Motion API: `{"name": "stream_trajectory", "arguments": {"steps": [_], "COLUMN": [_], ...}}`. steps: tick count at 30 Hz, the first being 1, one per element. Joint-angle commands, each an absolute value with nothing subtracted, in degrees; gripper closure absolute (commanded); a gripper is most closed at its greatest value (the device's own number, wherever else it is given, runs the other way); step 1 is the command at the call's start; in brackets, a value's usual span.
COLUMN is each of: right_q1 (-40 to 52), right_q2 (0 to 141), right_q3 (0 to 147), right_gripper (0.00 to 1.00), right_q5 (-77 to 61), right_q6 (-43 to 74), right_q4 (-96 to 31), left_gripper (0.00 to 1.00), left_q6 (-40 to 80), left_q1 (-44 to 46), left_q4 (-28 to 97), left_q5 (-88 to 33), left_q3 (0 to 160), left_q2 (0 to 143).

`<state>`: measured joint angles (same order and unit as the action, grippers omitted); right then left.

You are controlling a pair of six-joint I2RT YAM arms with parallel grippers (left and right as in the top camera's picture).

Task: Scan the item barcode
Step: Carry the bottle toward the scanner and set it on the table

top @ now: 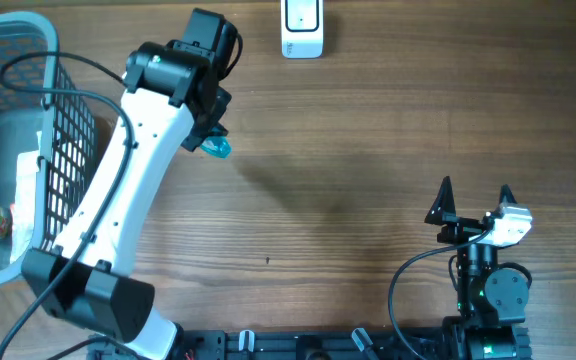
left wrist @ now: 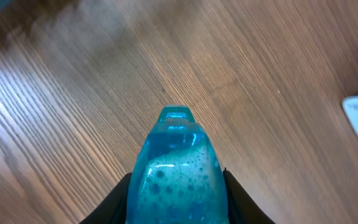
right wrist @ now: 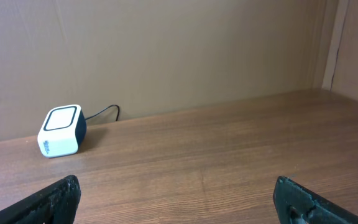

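held the blue bottle [left wrist: 176,168] in the left gripper [top: 211,135], jaws clamped against its two sides. ran its long axis straight out along the fingers, narrow cap end past the fingertips and aimed down at the wooden table [top: 368,150]; appeared lifted off the surface, though contact could not be ruled out. found the scanner [top: 302,30] at the far edge, farther out and to the right of the bottle, near but apart. judged the left gripper much the nearer of the two. saw no barcode on the faces in view, so likely needed a wrist turn on top of the short carry toward the scanner. stretched the left arm [top: 118,180] diagonally from the near left corner beside the basket [top: 28,25], wrist bent downward. noted the right gripper [top: 475,200] low by its base, jaws wide apart and empty.
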<state>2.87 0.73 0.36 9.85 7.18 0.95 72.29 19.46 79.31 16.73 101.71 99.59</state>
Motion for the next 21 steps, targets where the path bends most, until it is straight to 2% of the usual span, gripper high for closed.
{"name": "stream_trajectory", "arguments": {"steps": [1,16,21], "right_q1": [2.70,2.70,2.70], "right_q2": [0.54,0.54,0.54], "right_q3": [0.32,0.32,0.32], "right_gripper": [0.00,0.00,0.00], "right_q5": [8.93,8.93,8.93], "right_q6": [6.17,6.17,6.17], "right_q4": [1.23,1.23,1.23], "left_gripper": [0.91,0.90,0.90], "left_q6": [81.21,97.86,99.96], "left_q1": [20.18,22.39,22.35], "left_q4": [79.15,79.11,78.50], "left_q5": [19.42,22.02,22.57], "left_q3": [102.24,102.21,102.21], "left_q2": [99.29,101.62,104.97]}}
